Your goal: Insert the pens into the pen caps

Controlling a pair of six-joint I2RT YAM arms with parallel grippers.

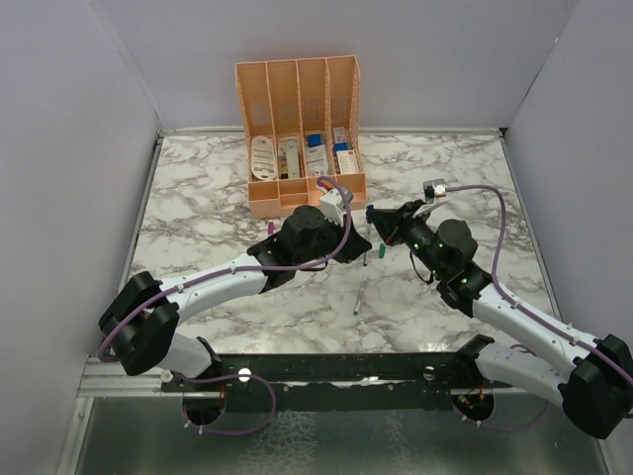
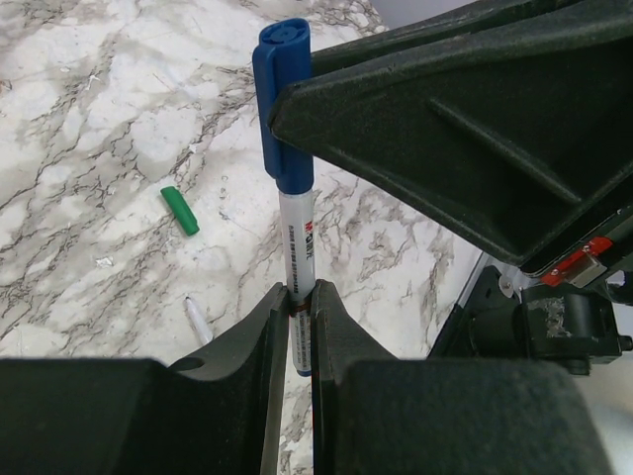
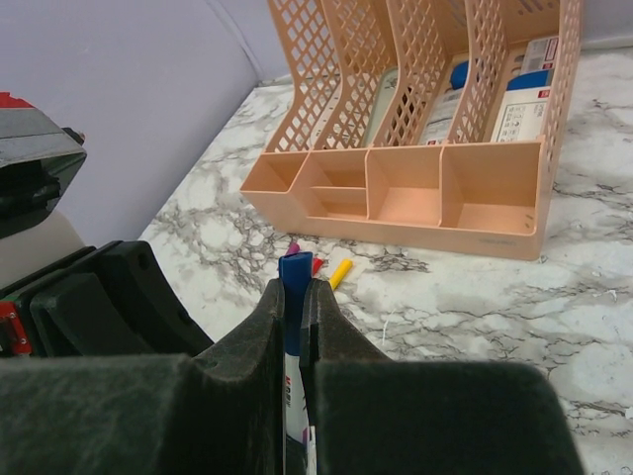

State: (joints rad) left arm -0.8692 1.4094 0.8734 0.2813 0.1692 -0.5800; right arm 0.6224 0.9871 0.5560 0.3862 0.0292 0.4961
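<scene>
Gripping tight, left jaws hold the pen (image 2: 301, 247), right jaws its blue cap (image 2: 284, 54).

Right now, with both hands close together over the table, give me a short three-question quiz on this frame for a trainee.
1. True or false: the green cap is fitted on a pen.
2. The cap on the pen held between the two hands is: A red, B blue, C yellow.
3. Fill in: the pen's white barrel is gripped by the ___ hand.

Key:
1. False. It lies loose on the marble table.
2. B.
3. Left. The left hand clamps the barrel, and the right hand is shut on the blue cap.
</scene>
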